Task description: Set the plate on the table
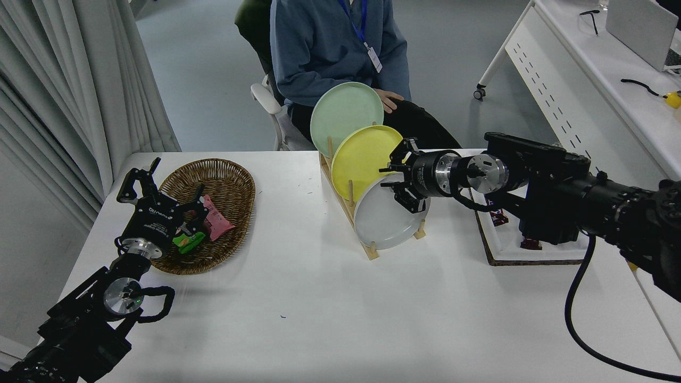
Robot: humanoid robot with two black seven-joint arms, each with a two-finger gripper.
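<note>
Reaching for the plate (384, 221) — standing on edge in the rack (348, 205), front slot, ahead of the yellow plate (359, 159). Right gripper (400, 181) hovering at its upper right rim, fingers partly closed, gripping nothing. Judging this the grasp step: closing on the rim next, then lifting clear of the pegs and lowering flat onto the table (319, 314). Left gripper (159, 199) parked by the basket (223, 175), open.

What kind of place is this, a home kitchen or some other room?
Probably an office or robotics lab, not a kitchen. A white desk on wheels stands at the right, a person wearing a lanyard sits behind the table, and pale curtains hang at the left.
</note>
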